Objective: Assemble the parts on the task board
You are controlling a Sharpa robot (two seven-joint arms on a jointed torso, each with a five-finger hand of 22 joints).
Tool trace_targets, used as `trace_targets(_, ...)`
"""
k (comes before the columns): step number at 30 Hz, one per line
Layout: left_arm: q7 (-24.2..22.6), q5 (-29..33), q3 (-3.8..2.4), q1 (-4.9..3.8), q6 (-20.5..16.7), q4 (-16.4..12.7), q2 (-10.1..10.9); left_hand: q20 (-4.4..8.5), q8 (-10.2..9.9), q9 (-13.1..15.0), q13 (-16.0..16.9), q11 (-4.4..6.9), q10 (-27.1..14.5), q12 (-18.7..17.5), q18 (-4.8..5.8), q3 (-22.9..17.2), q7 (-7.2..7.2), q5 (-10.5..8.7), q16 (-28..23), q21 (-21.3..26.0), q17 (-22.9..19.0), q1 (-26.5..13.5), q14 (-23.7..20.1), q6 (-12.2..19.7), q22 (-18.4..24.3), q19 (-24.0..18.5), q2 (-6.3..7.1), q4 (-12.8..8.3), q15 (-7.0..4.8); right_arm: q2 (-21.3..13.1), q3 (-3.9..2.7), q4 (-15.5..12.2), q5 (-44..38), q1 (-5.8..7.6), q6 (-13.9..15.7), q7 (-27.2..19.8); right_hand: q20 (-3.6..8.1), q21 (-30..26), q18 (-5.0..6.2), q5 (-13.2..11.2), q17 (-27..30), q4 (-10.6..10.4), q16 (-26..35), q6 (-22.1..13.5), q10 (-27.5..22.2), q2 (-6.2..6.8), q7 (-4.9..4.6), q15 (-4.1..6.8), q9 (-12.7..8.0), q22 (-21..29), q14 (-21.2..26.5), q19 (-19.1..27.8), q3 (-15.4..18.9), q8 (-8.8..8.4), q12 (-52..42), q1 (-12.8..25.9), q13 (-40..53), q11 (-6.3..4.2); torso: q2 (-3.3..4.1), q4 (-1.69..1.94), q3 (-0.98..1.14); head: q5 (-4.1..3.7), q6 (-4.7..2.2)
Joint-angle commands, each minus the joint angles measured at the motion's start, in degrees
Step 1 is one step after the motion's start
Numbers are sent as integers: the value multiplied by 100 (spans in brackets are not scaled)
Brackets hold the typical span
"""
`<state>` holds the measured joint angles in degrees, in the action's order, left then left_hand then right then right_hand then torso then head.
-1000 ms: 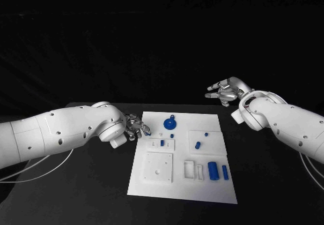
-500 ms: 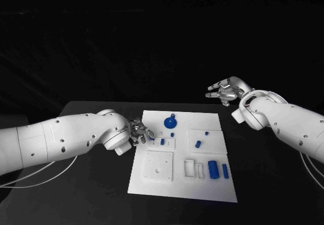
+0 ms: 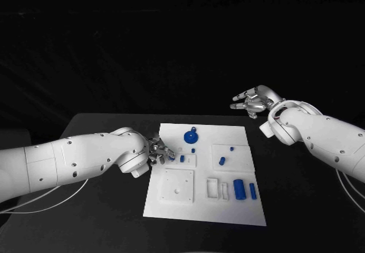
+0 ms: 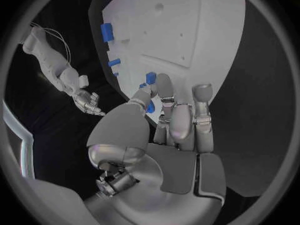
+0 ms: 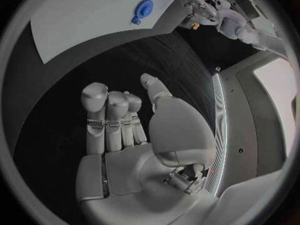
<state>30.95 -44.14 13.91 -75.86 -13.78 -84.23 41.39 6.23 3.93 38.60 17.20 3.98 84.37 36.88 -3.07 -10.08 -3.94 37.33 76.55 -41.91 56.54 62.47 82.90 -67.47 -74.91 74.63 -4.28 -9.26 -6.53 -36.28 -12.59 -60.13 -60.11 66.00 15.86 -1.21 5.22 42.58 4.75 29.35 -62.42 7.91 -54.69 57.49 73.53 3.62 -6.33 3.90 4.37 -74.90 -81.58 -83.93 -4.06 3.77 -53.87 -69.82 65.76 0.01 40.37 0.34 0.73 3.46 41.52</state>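
Task board (image 3: pixel 228 211), a white plate, lies in the middle of the black bench (image 3: pixel 99 211) with small blue parts on it, among them a round disc (image 3: pixel 192 138) and two cylinders (image 3: pixel 245 191). Left robot hand (image 3: pixel 160 152) reaches over the board's left edge, fingertips pinching a small blue part (image 4: pixel 150 78). Right robot hand (image 3: pixel 255 103) hovers beyond the board's far corner, released, fingers loosely apart.

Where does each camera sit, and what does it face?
Head: on the robot's head, looking down at the white task board; both arms.
Left wrist: behind the left hand, facing the board.
Right wrist: behind the right hand, off the board.
Shared: the round blue part.
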Motion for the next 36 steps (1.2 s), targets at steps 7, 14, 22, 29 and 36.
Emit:
trace_targets(7, 37, -499, -3, 41, 126, 35, -54, -62, 12, 2405, 1, 64, 245, 22, -125, -31, 626, 29, 35, -43, 5, 29, 43, -815, -231, 1, -54, -20, -2, 5, -2, -4, -44, -8, -85, -13, -15, -4, 60, 58, -7, -8, 12, 45, 2, -13, -9, 9, -9, -508, 2, -143, -37, -14, -20, 49, 5, -16, 1, 4, 1, 0, 17)
trace_targets(14, 61, -632, -4, 77, 162, 62, -83, -69, 10, 2405, -1, 63, 246, 21, -132, -35, 625, 27, 40, -47, 4, 33, 41, -816, -230, -4, -55, -31, 0, 11, -2, -3, -44, -23, -88, -16, -15, -4, 60, 58, -7, -8, 12, 45, 2, -13, -9, 9, -9, -508, 2, -143, -37, -14, -20, 49, 5, -16, 1, 3, -2, -1, 31)
trace_targets(22, 79, -793, -4, 89, 246, 93, -92, -76, 12, 2408, 1, 65, 245, 32, -135, -38, 626, 31, 54, -70, 17, 38, 45, -818, -235, 0, -57, -40, 3, 14, -2, 3, -44, -33, -94, -18, -14, -7, 60, 72, -5, -6, 15, 45, 1, -8, -9, 10, -10, -507, 2, -143, -47, -15, -19, 55, 5, -17, 1, 1, 1, 16, 37)
trace_targets(29, 91, -830, -4, 95, 293, 100, -107, -82, 13, 2413, 0, 64, 245, 33, -139, -40, 625, 37, 57, -73, 16, 38, 44, -817, -234, -3, -57, -46, 4, 20, -2, 1, -44, -44, -97, -19, -14, -7, 60, 72, -5, -6, 15, 45, 1, -8, -9, 10, -10, -507, 2, -143, -47, -15, -19, 55, 5, -17, 1, 2, 1, 20, 38)
trace_targets(36, 114, -861, -4, 96, 379, 116, -109, -82, 13, 2413, 0, 64, 245, 33, -139, -40, 625, 37, 57, -73, 16, 38, 44, -817, -234, -3, -57, -46, 4, 20, -2, 3, -44, -49, -104, -19, -14, -7, 60, 72, -5, -6, 15, 45, 1, -8, -9, 10, -10, -507, 2, -143, -47, -15, -19, 55, 5, -17, 0, -1, 2, 17, 50)
